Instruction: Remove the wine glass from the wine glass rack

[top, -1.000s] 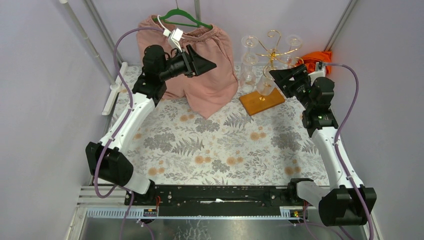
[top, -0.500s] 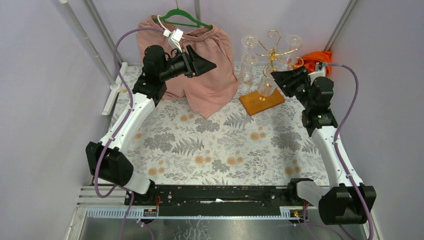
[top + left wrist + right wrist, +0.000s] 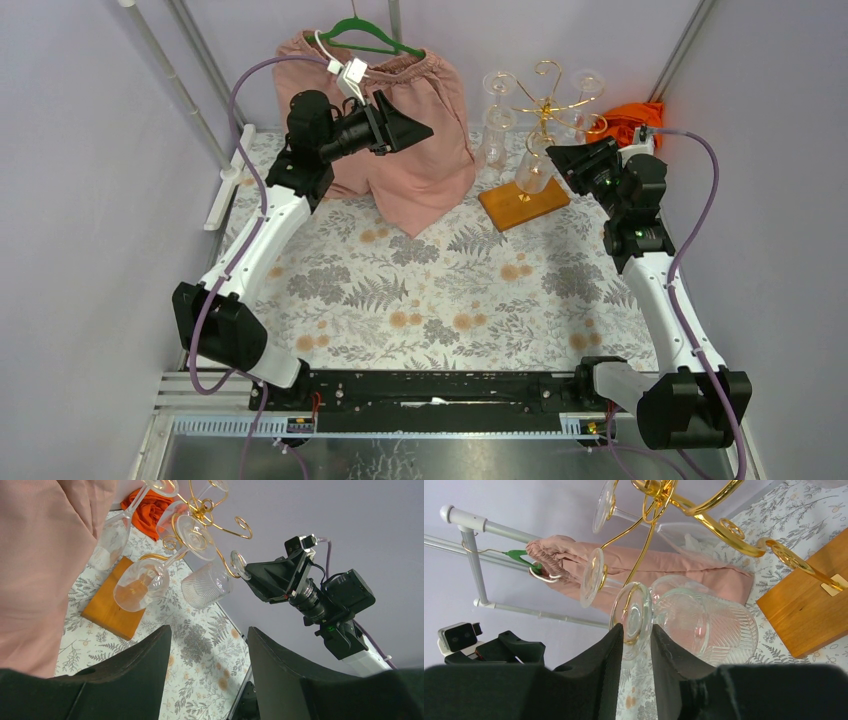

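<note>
The gold wire wine glass rack [image 3: 546, 98] stands on its orange-brown wooden base [image 3: 523, 203] at the back right; it also shows in the right wrist view [image 3: 704, 510] and in the left wrist view [image 3: 200, 510]. A ribbed wine glass [image 3: 533, 170] hangs bowl-down from a lower arm of the rack. My right gripper [image 3: 553, 156] is closing on the round foot [image 3: 636, 612] of this glass [image 3: 719, 625], with the foot still at the gold curl. My left gripper [image 3: 425, 128] is open and empty, raised in front of the pink shorts, well left of the rack.
Other glasses [image 3: 498, 85] hang on the rack's other arms. Pink shorts [image 3: 410, 150] hang from a green hanger [image 3: 370, 35] at the back. An orange cloth [image 3: 632, 118] lies behind the right arm. A grey rail [image 3: 195, 100] runs along the left side.
My right gripper has shifted slightly down and right at the rack, and the ribbed glass has moved a little with it. The left arm has not moved.
</note>
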Controlling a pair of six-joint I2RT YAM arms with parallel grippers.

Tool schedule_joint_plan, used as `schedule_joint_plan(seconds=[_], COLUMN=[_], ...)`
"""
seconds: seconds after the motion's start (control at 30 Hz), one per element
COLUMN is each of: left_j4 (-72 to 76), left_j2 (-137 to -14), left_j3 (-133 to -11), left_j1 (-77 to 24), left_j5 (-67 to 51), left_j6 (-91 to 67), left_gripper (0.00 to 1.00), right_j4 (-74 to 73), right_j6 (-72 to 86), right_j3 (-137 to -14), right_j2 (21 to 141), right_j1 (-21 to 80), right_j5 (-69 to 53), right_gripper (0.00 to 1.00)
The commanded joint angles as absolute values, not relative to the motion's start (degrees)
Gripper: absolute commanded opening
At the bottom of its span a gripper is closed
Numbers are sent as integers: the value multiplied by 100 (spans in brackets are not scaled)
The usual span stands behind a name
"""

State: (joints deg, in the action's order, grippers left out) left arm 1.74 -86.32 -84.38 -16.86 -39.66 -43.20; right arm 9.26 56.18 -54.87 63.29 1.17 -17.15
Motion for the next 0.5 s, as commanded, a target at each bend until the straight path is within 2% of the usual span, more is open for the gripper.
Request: schedule_joint_plan(seconds=[0.0, 0.47], left_j4=[375, 394], left_j2=[-8651, -8587], left_j3=[-8450, -8327], left_j1=[-1661, -1661], left_j5=[-3975, -3955], left_j6=[-4307, -4323], left_gripper=[65, 65], right_j4=[1001, 848], right_j6=[5594, 5704], right_j3=[-5555, -5674], right_j2=[6231, 6095], right_j1=[87, 88], right_j5=[-1607, -1572], right_gripper=[32, 21])
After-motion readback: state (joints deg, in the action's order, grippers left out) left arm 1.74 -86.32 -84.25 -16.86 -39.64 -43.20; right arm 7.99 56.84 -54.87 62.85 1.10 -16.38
